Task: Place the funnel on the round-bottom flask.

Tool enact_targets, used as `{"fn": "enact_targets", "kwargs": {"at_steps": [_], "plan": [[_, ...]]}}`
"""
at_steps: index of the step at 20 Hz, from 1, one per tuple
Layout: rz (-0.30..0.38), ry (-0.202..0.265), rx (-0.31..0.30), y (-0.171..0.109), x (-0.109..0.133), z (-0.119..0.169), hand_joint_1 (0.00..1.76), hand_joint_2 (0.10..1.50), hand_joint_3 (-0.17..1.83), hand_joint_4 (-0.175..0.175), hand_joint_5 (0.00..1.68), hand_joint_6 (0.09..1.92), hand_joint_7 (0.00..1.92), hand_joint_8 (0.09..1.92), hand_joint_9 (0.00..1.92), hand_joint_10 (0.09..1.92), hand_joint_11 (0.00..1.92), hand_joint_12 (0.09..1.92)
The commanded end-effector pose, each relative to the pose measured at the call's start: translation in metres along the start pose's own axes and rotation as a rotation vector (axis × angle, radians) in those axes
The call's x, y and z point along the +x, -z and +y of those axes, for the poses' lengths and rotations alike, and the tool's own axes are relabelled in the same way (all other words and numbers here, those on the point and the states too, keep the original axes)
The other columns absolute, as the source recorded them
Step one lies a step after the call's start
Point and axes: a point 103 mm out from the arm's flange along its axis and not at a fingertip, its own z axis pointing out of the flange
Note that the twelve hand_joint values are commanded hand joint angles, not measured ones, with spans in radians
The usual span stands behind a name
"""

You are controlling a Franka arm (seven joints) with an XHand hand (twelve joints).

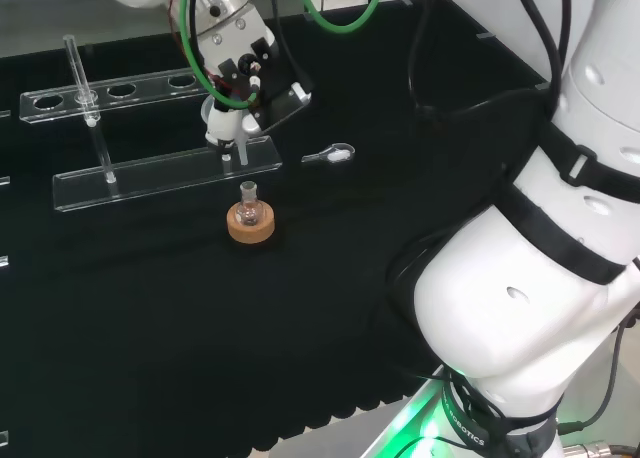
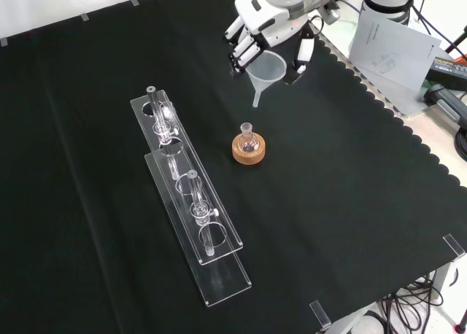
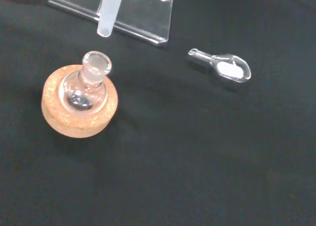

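Above the flask, robot hand apparently grips the funnel, rim partly hidden.

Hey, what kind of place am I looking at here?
Most likely a chemistry lab bench set up for robot trials: a small round-bottom flask on a cork ring, clear test-tube racks, and a robot hand holding a funnel over black cloth.

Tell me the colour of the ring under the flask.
The cork ring is light orange-brown, speckled; the wrist view shows it best.
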Motion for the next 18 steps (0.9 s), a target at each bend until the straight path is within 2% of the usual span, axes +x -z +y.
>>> {"fn": "enact_targets", "kwargs": {"at_steps": [1, 8, 12, 18], "plan": [[0.003, 0.016, 0.007, -0.006, 0.015, 0.011, 0.73, 0.77, 0.59, -0.045, 0.64, 0.65, 0.72, 0.85, 0.97, 0.71, 0.48, 1.34], [0.009, 0.028, 0.022, -0.014, 0.018, 0.026, 0.73, 0.77, 0.59, -0.045, 0.64, 0.65, 0.71, 0.85, 0.97, 0.71, 0.48, 1.34], [-0.004, 0.014, 0.041, -0.016, 0.016, 0.032, 0.73, 0.77, 0.59, -0.044, 0.64, 0.65, 0.71, 0.85, 0.97, 0.71, 0.48, 1.34], [0.021, 0.019, 0.053, -0.024, 0.011, 0.039, 0.73, 0.77, 0.59, -0.045, 0.65, 0.66, 0.71, 0.86, 0.97, 0.71, 0.48, 1.34]]}}
